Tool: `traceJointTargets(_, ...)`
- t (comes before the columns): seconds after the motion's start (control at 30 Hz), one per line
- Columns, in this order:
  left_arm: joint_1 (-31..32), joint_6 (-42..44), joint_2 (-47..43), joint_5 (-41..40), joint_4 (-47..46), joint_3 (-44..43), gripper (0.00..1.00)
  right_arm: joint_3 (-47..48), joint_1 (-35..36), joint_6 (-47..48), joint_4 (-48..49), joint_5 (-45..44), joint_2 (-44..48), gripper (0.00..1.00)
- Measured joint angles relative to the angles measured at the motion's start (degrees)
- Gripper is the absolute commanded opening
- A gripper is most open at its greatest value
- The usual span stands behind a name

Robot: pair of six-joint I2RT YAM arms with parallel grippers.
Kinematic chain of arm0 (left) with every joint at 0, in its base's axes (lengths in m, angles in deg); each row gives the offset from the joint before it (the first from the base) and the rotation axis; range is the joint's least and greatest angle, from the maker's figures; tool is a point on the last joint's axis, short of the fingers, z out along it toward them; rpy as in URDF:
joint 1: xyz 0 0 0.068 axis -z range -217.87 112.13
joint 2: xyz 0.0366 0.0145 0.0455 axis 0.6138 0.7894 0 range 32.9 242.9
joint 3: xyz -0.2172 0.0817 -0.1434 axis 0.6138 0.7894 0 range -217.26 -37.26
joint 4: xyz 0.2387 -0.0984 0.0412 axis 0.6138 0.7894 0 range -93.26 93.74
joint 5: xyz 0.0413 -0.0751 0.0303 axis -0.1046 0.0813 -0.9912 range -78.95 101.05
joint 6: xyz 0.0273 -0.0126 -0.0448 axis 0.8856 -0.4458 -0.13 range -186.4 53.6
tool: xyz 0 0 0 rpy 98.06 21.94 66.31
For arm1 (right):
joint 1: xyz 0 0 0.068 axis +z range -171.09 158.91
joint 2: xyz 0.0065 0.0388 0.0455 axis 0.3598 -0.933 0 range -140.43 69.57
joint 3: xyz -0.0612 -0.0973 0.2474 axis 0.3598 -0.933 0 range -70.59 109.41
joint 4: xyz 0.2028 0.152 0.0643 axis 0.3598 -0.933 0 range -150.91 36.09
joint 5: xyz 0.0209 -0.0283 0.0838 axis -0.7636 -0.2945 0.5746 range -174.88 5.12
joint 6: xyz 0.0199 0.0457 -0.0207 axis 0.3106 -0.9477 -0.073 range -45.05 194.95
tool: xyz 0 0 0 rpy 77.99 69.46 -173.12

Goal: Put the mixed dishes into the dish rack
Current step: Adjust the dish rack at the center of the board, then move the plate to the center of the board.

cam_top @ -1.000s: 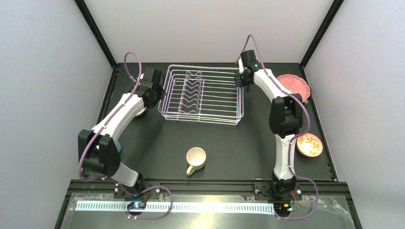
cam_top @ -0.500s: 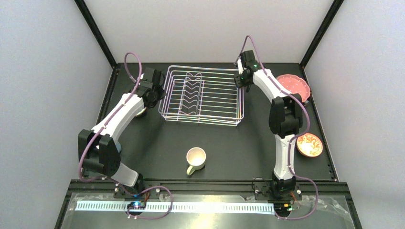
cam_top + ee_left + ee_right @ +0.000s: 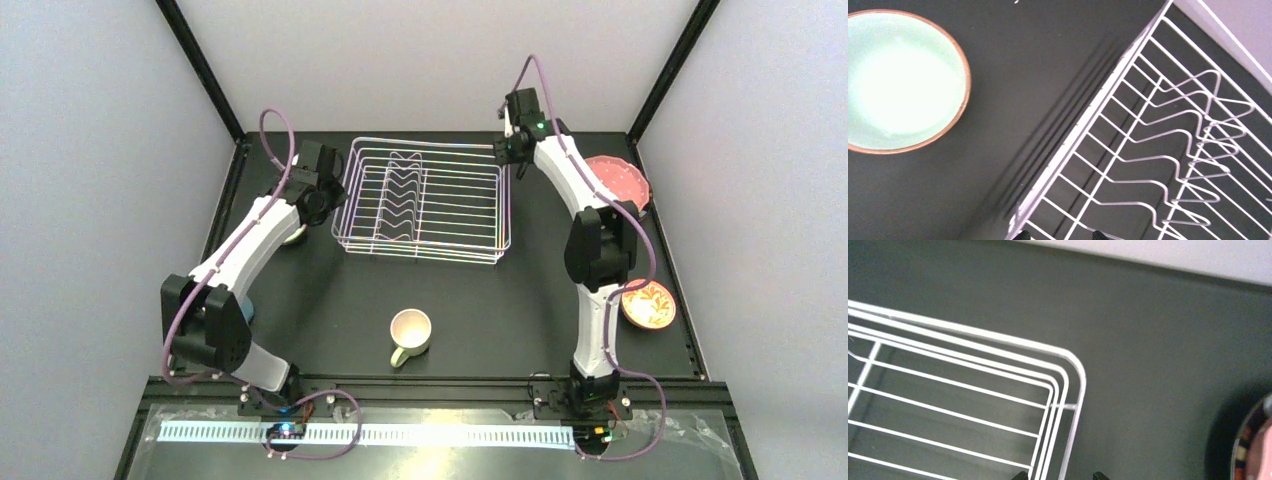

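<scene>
The white wire dish rack (image 3: 425,203) stands at the middle back, with nothing in it. My left gripper (image 3: 337,197) hovers over its left rim; in the left wrist view the gripper (image 3: 1061,235) is open, with the rim (image 3: 1088,120) passing by the left fingertip. My right gripper (image 3: 508,162) hangs above the rack's far right corner (image 3: 1068,370), open, with the corner wires below the gap (image 3: 1060,475). A pale-green bowl (image 3: 903,80) lies left of the rack. A cream mug (image 3: 410,333) stands upright near the front. A pink plate (image 3: 617,181) and an orange-patterned bowl (image 3: 648,304) sit at the right.
Black frame posts rise at both back corners, and grey walls close in the table. The left arm's elbow (image 3: 205,325) covers part of the left front. The pink plate's dark edge (image 3: 1248,450) shows at the lower right of the right wrist view.
Both grippers have opened wider, the right one much more. The right wrist has risen and drawn back a little from the rack's corner. The left arm has barely moved.
</scene>
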Motion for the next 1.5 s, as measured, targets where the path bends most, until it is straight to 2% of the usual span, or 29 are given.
traceJointTargets(0.03,0.0,0.2,0.0,0.6,-0.3,-0.2,0.72,1.0,0.0,-0.5,-0.3,-0.3,0.5,0.77)
traceJointTargets(0.13,0.1,0.8,0.3,2.7,-0.9,-2.1,0.73,3.9,0.0,-2.3,-0.7,-1.6,2.2,0.78)
traceJointTargets(0.23,0.9,2.2,2.5,4.3,-1.1,-7.6,0.73,6.0,-0.3,-4.5,-0.9,-2.7,4.2,0.79)
traceJointTargets(0.47,6.3,6.6,17.1,7.5,-0.7,-31.1,0.75,6.1,-4.7,-11.6,-0.8,-3.5,7.4,0.79)
traceJointTargets(0.6,9.0,9.0,23.2,10.2,-0.3,-39.3,0.75,4.1,-8.9,-15.6,-0.3,-3.4,7.9,0.79)
traceJointTargets(0.83,10.1,11.6,28.0,17.4,-1.4,-40.7,0.76,-7.2,-15.1,-23.0,0.3,-7.0,12.8,0.79)
traceJointTargets(0.9,10.3,11.9,29.1,19.3,-2.2,-40.7,0.76,-9.0,-17.0,-25.4,0.0,-7.4,14.2,0.84)
traceJointTargets(1.1,12.9,12.7,30.5,22.6,-4.5,-40.7,0.76,-16.5,-22.5,-33.4,0.0,-7.9,20.4,0.84)
traceJointTargets(1.27,15.4,13.4,30.7,24.7,-5.4,-40.7,0.76,-21.2,-27.3,-39.0,0.0,-5.5,22.0,0.84)
traceJointTargets(1.5,15.9,14.4,31.1,27.8,-6.7,-40.7,0.76,-32.5,-31.6,-45.0,1.6,0.4,23.3,0.84)
